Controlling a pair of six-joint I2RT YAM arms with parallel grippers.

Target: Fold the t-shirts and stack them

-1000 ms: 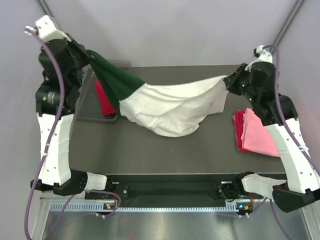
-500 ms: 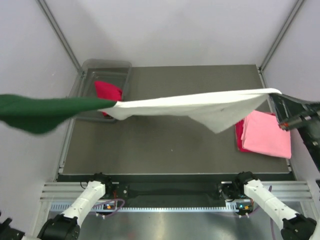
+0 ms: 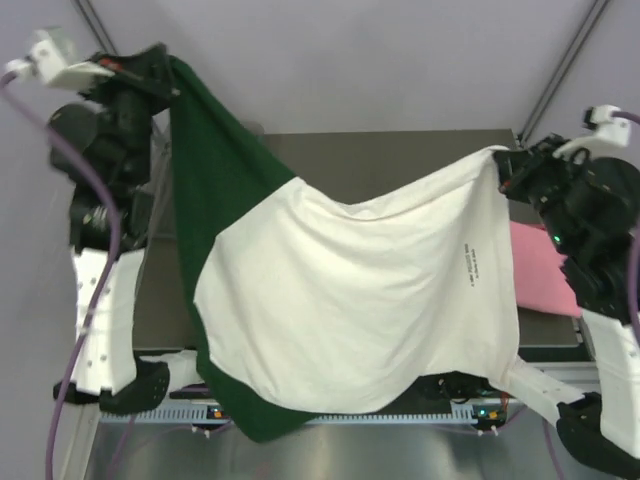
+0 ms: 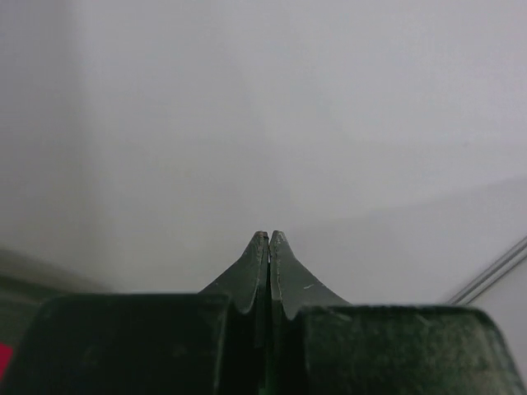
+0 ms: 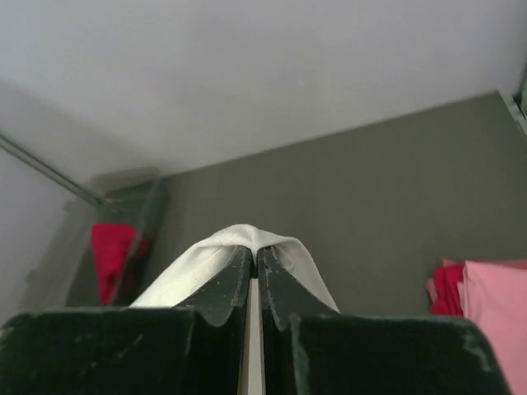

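A white t-shirt with a dark green sleeve (image 3: 350, 290) hangs spread in the air between both arms and hides most of the table. My left gripper (image 3: 165, 85) is raised at the far left, shut on the green shoulder; in the left wrist view its jaws (image 4: 269, 234) are pressed together with almost no cloth showing. My right gripper (image 3: 503, 165) is shut on the shirt's white edge (image 5: 247, 239). A light pink t-shirt (image 3: 540, 275) lies folded at the right on a red t-shirt (image 5: 445, 292). Another red t-shirt (image 5: 115, 255) sits in the bin.
A clear grey plastic bin (image 5: 140, 206) stands at the table's far left corner. The dark table top (image 5: 370, 197) shows beyond the right gripper. Frame posts rise at both back corners, against pale walls.
Both arms have swung up. The shirt, first sagging low over the table and then stretched flat, now hangs wide open toward the camera and covers the table's front.
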